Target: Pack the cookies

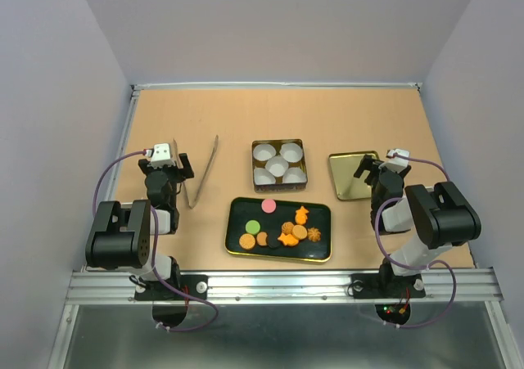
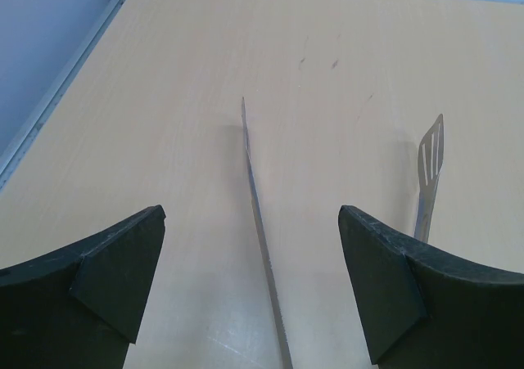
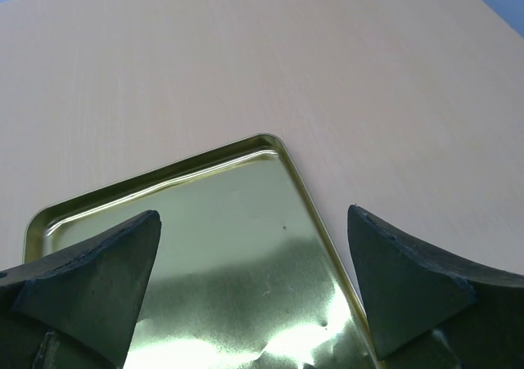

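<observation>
While left tool and right tool are being held wide open, empty, small multicoloured cookies are being presented midway between them.

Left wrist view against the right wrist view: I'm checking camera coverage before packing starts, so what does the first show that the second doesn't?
Only the left wrist view shows the thin silver metal tongs lying flat, with one arm running up between the fingers of the open left pincer. Only the right wrist view shows the shallow shiny gold metal tray, lying beneath the open right pincer. Both share the light wooden tabletop, and in both views the pincers are spread wide and hold nothing.
</observation>
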Available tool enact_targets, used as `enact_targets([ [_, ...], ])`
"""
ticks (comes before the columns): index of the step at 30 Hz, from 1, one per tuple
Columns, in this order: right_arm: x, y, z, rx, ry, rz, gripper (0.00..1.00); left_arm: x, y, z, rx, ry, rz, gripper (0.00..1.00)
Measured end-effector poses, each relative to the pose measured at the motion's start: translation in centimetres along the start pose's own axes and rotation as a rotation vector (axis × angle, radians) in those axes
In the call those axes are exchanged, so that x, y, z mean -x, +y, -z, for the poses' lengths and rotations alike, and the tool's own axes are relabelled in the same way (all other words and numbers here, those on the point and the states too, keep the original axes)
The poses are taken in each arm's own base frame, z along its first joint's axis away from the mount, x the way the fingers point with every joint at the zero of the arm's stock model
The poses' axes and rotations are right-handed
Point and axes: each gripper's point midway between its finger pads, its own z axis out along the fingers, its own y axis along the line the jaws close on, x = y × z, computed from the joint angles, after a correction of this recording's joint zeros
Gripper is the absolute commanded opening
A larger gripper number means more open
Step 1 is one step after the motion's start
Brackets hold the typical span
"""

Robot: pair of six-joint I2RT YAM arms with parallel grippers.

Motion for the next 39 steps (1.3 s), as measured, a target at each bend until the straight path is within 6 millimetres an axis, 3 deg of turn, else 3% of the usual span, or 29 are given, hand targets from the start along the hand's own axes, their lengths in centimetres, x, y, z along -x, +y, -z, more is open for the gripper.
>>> enact_targets([
  [16,0.1,0.1,0.0,0.006,-0.001,0.001,1.00,0.0,0.0,0.0,0.000,0.000,0.000,0.99],
  [20,1.4,0.3,0.2,0.009,-0.002,0.007,1.00,0.0,0.0,0.0,0.000,0.000,0.000,0.99],
  [23,5.7,1.4,-0.5,0.028,-0.043,-0.012,1.00,0.0,0.0,0.0,0.000,0.000,0.000,0.99],
  [26,11.6,3.5,-0.7,0.086,-0.088,-0.073,1.00,0.0,0.0,0.0,0.000,0.000,-0.001,0.98],
  [29,18.7,5.9,0.1,0.160,-0.116,-0.205,1.00,0.0,0.0,0.0,0.000,0.000,-0.002,0.99],
  [31,22.0,7.1,1.6,0.221,-0.133,-0.313,1.00,0.0,0.0,0.0,0.000,0.000,-0.002,0.99],
  [34,23.4,7.9,5.5,0.295,-0.080,-0.500,1.00,0.0,0.0,0.0,0.000,0.000,-0.002,0.99],
  [38,22.0,9.2,11.6,0.417,0.090,-0.729,1.00,0.0,0.0,0.0,0.000,0.000,-0.002,0.99],
  [39,21.6,9.4,12.3,0.434,0.111,-0.748,1.00,0.0,0.0,0.0,0.000,0.000,-0.002,0.99],
])
